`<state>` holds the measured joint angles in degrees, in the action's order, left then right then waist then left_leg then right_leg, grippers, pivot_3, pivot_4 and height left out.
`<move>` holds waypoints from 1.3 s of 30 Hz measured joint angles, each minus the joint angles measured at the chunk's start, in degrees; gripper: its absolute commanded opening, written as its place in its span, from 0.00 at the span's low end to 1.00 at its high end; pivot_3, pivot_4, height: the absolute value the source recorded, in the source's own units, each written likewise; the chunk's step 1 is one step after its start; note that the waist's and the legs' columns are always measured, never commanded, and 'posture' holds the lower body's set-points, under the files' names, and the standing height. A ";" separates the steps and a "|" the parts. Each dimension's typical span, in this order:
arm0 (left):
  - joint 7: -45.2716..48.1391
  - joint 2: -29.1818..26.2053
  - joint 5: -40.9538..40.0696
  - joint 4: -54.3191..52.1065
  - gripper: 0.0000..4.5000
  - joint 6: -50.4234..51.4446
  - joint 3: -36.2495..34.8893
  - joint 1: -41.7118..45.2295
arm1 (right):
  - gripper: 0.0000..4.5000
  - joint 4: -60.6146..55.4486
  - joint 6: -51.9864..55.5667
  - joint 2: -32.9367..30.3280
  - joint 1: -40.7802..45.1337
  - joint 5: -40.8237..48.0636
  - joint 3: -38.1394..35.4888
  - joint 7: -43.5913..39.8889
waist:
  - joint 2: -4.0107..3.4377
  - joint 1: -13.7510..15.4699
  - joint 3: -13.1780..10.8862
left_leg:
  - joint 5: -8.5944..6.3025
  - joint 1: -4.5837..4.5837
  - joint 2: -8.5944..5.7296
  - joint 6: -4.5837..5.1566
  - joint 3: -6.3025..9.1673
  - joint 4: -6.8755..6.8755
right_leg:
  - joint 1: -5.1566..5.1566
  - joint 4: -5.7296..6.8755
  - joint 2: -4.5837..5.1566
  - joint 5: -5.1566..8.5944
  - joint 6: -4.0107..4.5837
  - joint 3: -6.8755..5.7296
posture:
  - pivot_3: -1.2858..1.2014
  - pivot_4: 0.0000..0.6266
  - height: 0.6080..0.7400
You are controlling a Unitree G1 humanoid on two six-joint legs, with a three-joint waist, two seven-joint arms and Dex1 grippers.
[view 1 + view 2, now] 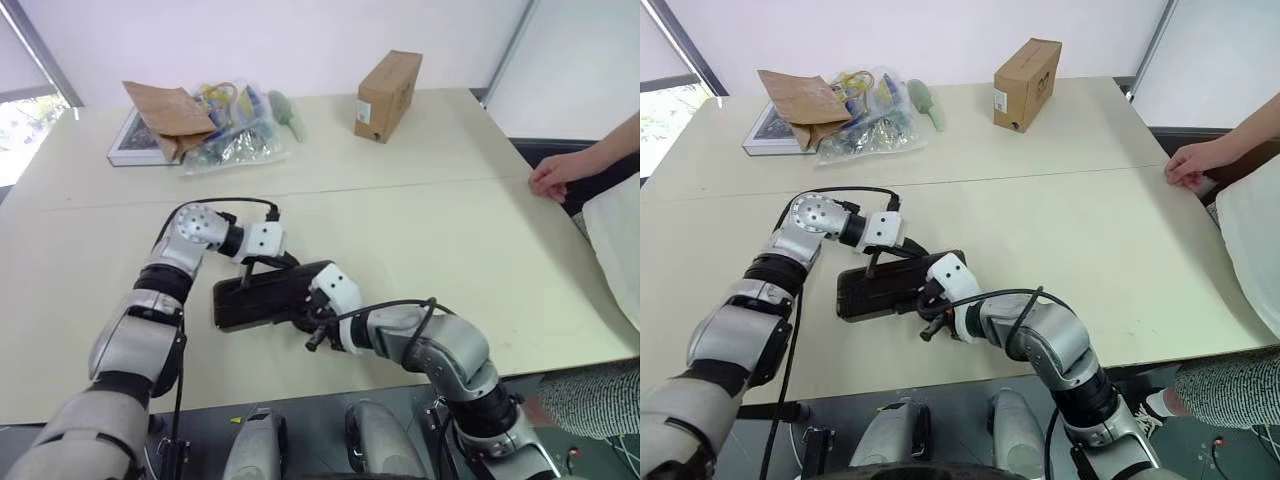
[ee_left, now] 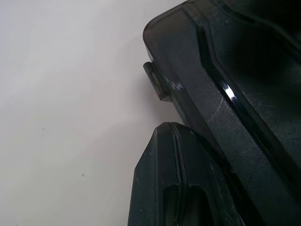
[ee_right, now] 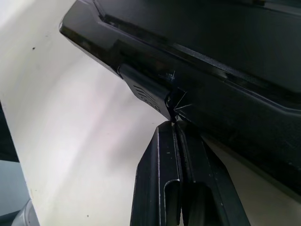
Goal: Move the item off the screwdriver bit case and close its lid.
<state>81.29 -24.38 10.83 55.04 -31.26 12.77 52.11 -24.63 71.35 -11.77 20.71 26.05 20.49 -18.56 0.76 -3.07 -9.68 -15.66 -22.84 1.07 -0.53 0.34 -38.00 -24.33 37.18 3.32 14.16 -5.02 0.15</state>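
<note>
Case (image 1: 262,297) (lid down, dark shell up) is flanked on the worktop (image 1: 430,230) by both hands, left hand (image 1: 262,262) and right hand (image 1: 316,318) pinched closed, nothing held.

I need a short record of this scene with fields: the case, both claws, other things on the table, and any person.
case: dark, flat, lid down, lying on the table
left claw: shut, at the case's far long edge
right claw: shut, tips against the case's near edge by the latch
table: pale, bare around the case
far side: cardboard box, brown paper bag, clear bag of small things
person: a hand resting on the table's right edge
</note>
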 measured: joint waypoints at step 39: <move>-14.33 -0.70 6.30 2.96 0.00 -1.91 2.49 -2.75 | 0.01 -3.89 -4.90 -12.97 1.94 -0.20 -3.32 -2.73 | -1.88 0.57 2.24 | -0.71 1.80 0.60 1.15 -0.23 0.11 | 1.64 -0.23 -0.60 0.74 0.31 0.19 | 0.52 0.24 1.00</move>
<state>66.96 -25.08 17.12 58.00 -33.17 15.26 49.36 -28.53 66.45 -24.74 22.65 25.85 17.16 -21.29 -1.12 -2.50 -7.44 -16.37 -21.03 1.68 0.62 0.10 -37.89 -22.69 36.95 2.72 14.91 -4.71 0.35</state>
